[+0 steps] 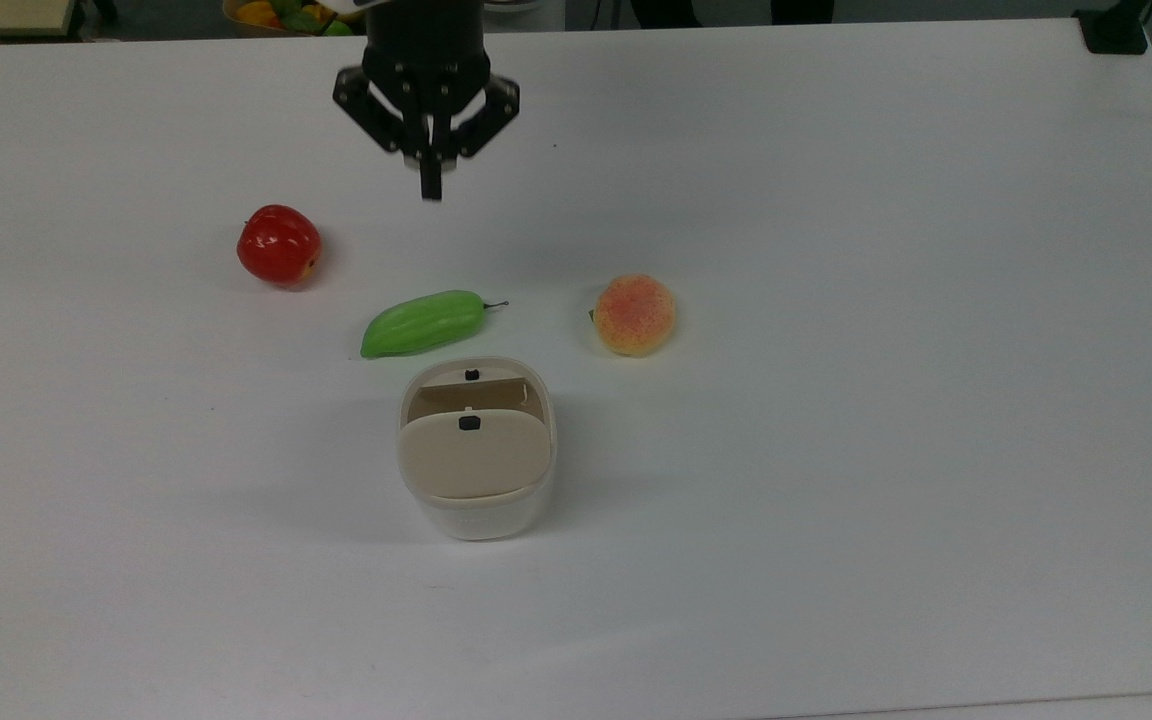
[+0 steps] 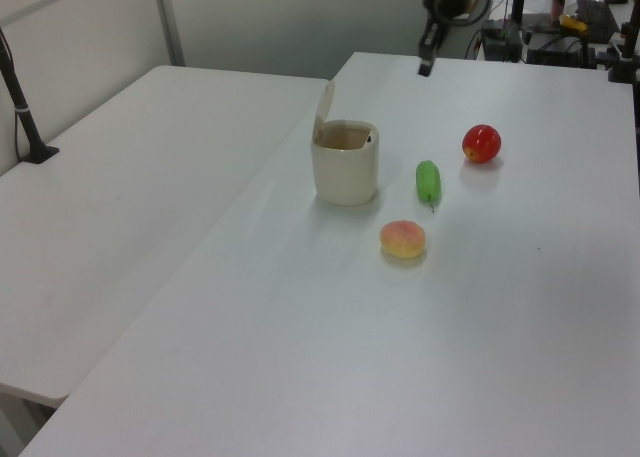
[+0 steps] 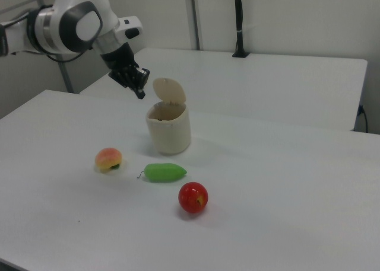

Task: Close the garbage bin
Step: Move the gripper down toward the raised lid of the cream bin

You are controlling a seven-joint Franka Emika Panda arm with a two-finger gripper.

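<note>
**Bin lid up, gripper in the air with fingers together**

You have one gripper [image 1: 430,188] on the black end of a white arm [image 3: 74,23]. Its two fingers are pressed together with nothing between them. It hangs above the white table [image 1: 886,300], toward the top view's upper edge, well apart from every item below.

Item 1: the garbage bin [image 1: 476,500], cream-white with rounded corners. You will find it near the middle of the table, standing upright. Its beige lid [image 3: 170,91] is raised on its hinge, so the mouth is open. A small black button [image 1: 469,423] sits on the lid.

Item 2: green fruit [image 1: 424,323], long, lying on its side just beside the bin's open edge in the top view.

Item 3: peach [image 1: 634,314], orange-pink, on the top view's right of the green fruit, near the bin but apart from it.

Item 4: red apple [image 1: 278,245], on the top view's left, farthest from the bin of the three fruits.
</note>
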